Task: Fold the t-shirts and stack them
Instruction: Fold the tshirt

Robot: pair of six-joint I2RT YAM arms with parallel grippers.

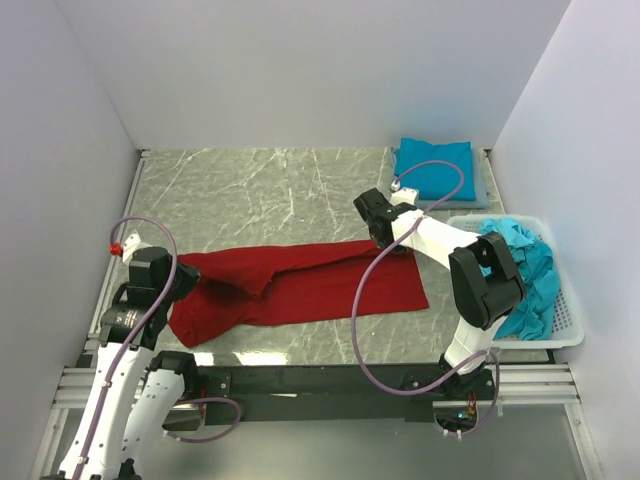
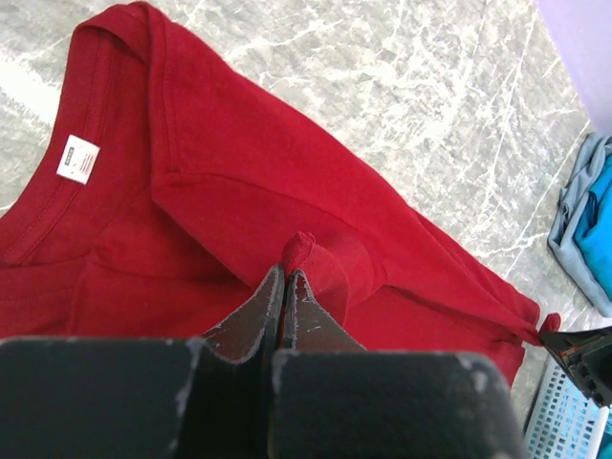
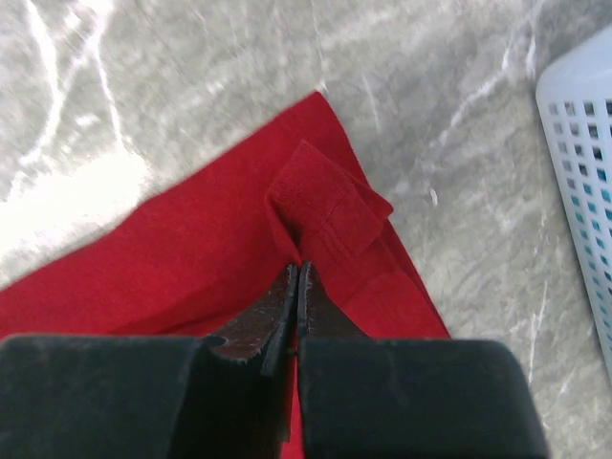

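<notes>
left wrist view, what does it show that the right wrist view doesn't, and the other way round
Only the left wrist view: the white neck label, the folded blue shirts and the right gripper pinching the shirt's far end. Only the right wrist view: that end close up, a small flap turned over. Both: the red shirt, the table, the white basket, and shut jaws pinching red cloth.

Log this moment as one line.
red shirt: part-folded | left pincer: shut on red shirt | right pincer: shut on red shirt
</notes>
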